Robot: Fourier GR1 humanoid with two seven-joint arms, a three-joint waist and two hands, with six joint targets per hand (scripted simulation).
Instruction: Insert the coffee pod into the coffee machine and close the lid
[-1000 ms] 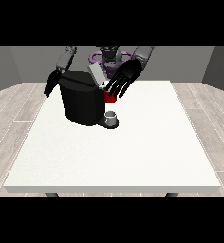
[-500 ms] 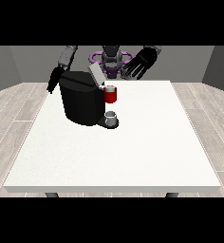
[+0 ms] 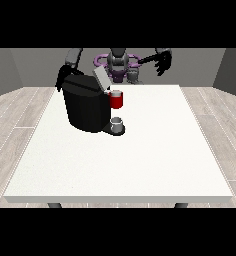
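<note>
The black coffee machine stands on the white table at the back left, with its grey lid tilted up. A red thing at the machine sits at its front. On the machine's base below lies a small grey thing. The hand at the view's right is raised high, well away to the right of the machine, fingers relaxed and holding nothing. Low behind the machine's back left corner is the hand at the view's left, partly hidden by it.
The robot's torso is behind the table's far edge. White tabletop stretches in front of and to the right of the machine.
The hand at the view's right has moved from beside the red thing up and to the right, away from the machine. The hand at the view's left has moved up and a little to the right, behind the machine.
</note>
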